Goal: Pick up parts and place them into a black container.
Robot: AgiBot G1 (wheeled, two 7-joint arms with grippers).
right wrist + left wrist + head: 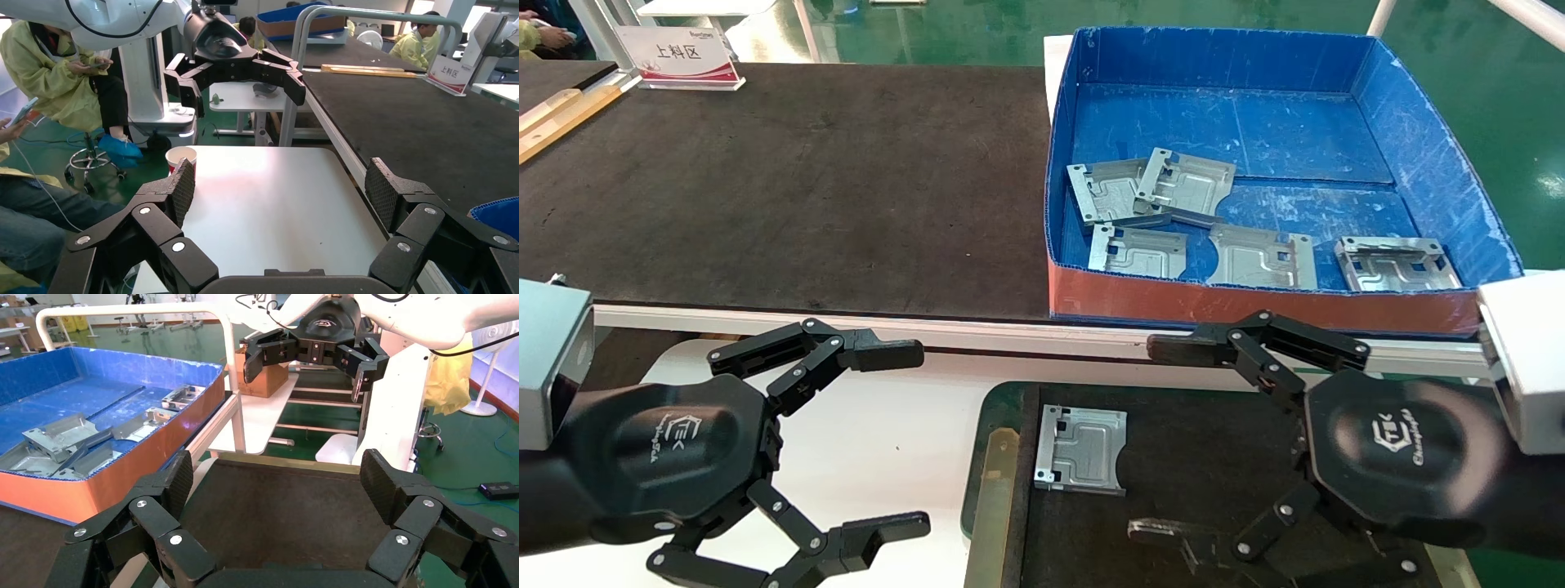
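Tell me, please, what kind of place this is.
Probably a factory floor or workshop: stamped metal parts in a blue box, green floor, workers in yellow coats, and a sign on the long worktable.

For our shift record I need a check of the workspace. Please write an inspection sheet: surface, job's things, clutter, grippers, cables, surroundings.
Surface: white table near the robot; long dark tabletop behind it.
Job's things: black container holds one part; five parts lie in the blue box, two overlapping.
Clutter: paper cup at the white table's far edge; sign and wooden strips on the dark tabletop.
Grippers: left gripper open and empty over the white table; right gripper open and empty over the container.
Cables: black adapter with cable on the floor.
Surroundings: green floor; seated people in yellow coats nearby.
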